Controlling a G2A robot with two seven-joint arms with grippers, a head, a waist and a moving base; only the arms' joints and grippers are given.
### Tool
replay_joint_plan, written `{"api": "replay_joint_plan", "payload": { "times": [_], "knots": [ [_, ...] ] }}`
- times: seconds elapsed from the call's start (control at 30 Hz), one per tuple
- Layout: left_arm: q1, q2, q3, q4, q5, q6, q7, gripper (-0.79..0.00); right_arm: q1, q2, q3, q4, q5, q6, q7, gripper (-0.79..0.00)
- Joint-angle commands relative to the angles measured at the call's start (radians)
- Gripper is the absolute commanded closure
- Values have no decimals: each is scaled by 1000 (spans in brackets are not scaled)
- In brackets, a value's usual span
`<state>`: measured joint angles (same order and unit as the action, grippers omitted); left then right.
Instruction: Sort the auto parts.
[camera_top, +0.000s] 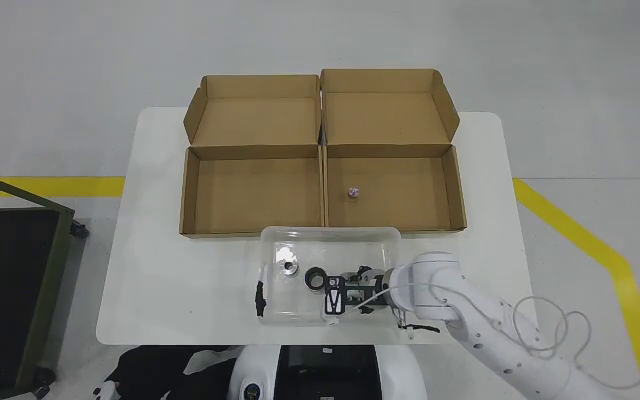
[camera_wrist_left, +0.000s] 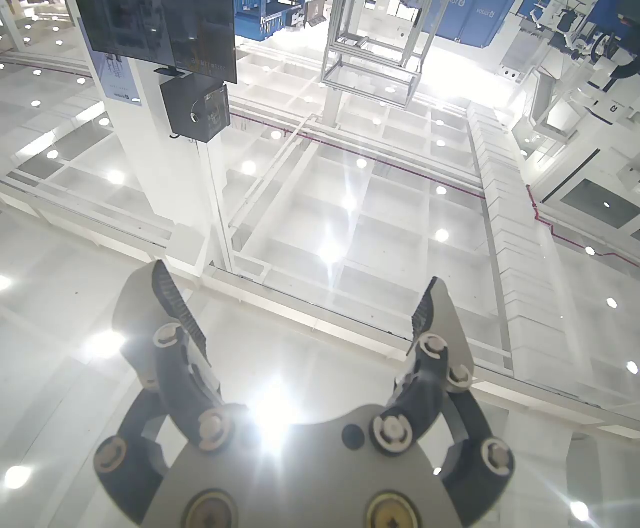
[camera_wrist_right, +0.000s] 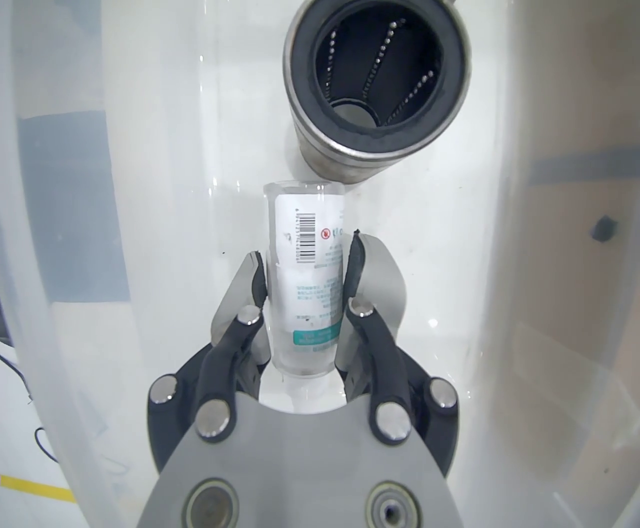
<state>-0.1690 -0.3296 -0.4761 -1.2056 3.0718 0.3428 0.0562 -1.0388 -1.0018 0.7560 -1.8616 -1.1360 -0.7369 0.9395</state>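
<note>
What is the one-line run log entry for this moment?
right gripper: in clear bin, jaws shut on labelled tube | bearing: in bin, past tube's end | left gripper: jaws open, empty

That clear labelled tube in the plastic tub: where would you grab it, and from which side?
Grip the clear tube across its round sides near mid-length, coming in along its length from the end away from the metal sleeve. The right gripper sits that way, a finger on either side; the sleeve crowds the far end.
</note>
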Motion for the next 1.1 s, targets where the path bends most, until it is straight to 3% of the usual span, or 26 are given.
{"api": "replay_joint_plan", "payload": {
  "times": [0.0, 0.03, 0.7, 0.9, 1.07],
  "knots": [
    [0, 0, 0, 0, 0, 0, 0, -785, 1, -1, -1, -2, -3, 0, -1, -46],
    [0, 0, 0, 0, 0, 0, 0, -785, 2, -1, -1, -5, -4, 1, 0, 0],
    [0, 0, 0, 0, 0, 0, 0, -785, -23, 29, 78, -159, 80, -54, 64, 0],
    [0, 0, 0, 0, 0, 0, 0, -785, -56, 46, 155, -218, 107, -51, -8, 0],
    [0, 0, 0, 0, 0, 0, 0, -785, -92, 56, 229, -217, 129, -48, -155, 0]
  ]
}}
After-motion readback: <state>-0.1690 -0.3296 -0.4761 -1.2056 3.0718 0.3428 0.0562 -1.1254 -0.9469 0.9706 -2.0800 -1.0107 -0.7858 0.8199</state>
